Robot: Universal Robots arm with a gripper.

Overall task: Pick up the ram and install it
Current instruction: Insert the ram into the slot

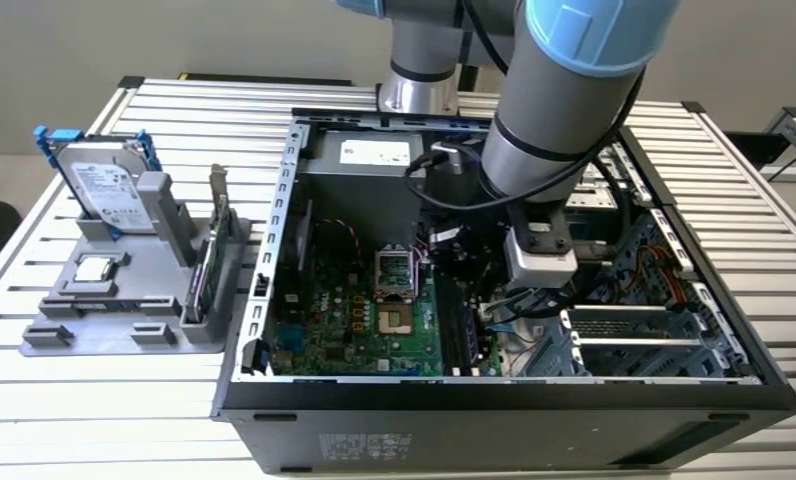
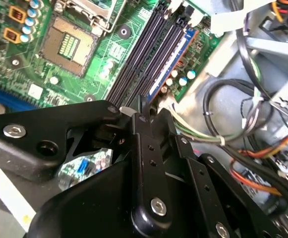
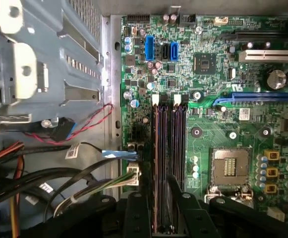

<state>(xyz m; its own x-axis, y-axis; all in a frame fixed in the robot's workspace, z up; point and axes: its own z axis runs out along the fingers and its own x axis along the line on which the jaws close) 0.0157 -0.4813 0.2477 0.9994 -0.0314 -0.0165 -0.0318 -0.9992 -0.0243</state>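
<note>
Slatted metal benching carried the open computer case, where the gripper hovered low over the motherboard's memory slots, seemingly aligning the ram; I cannot tell how its jaws stood.

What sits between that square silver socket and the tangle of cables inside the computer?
Long black slots, running side by side on the green motherboard, in the first wrist view.

The gripper is matt black metal with bright steel screws. The motherboard is glossy green, its slots smooth black plastic, and the case looks dull grey sheet metal.
</note>
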